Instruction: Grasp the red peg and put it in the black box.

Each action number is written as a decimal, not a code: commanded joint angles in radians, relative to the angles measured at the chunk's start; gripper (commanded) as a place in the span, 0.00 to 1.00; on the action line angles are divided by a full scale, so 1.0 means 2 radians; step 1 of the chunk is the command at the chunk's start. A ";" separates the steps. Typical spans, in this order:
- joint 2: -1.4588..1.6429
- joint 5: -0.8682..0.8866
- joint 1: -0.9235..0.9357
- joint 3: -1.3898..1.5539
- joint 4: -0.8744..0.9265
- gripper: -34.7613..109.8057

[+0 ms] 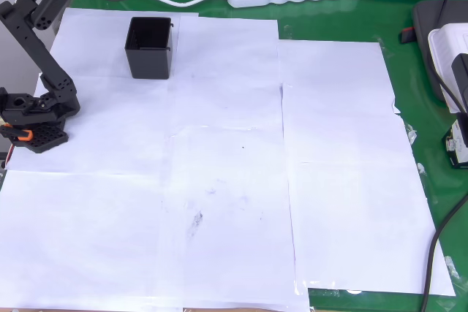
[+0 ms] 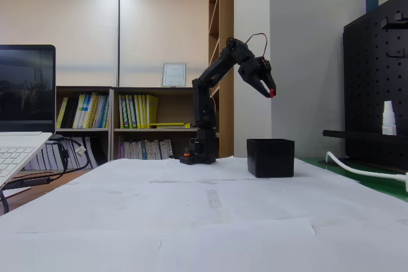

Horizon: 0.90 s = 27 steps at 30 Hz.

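White paper covers the table, with the black box (image 2: 271, 158) standing empty-looking. Above it, the gripper (image 2: 271, 92) pinches the red peg (image 2: 272, 93); lowering and releasing remain.

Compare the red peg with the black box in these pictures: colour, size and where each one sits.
The red peg is red; the black box is black. The peg is tiny, a speck at the tip of the claw, while the box is far bigger, an open square container. The peg is held up in the air by the claw; the box stands on the white paper. In the fixed view, the peg hangs roughly above the box.
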 commanded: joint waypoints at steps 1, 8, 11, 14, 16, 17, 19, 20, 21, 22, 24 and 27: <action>0.024 0.014 -0.012 0.005 0.028 0.24; 0.074 0.058 -0.019 -0.010 0.068 0.24; 0.092 0.067 -0.023 -0.013 0.063 0.24; 0.106 0.076 -0.024 -0.015 0.054 0.24; 0.116 0.086 -0.025 -0.015 0.057 0.24; 0.121 0.090 -0.025 -0.015 0.058 0.24; 0.131 0.098 -0.022 -0.012 0.059 0.24; 0.137 0.098 -0.021 -0.012 0.059 0.24; 0.141 0.098 -0.021 -0.012 0.059 0.24; 0.143 0.100 -0.021 -0.012 0.057 0.24; 0.147 0.097 -0.021 -0.015 0.051 0.24; 0.151 0.096 -0.021 -0.021 0.034 0.24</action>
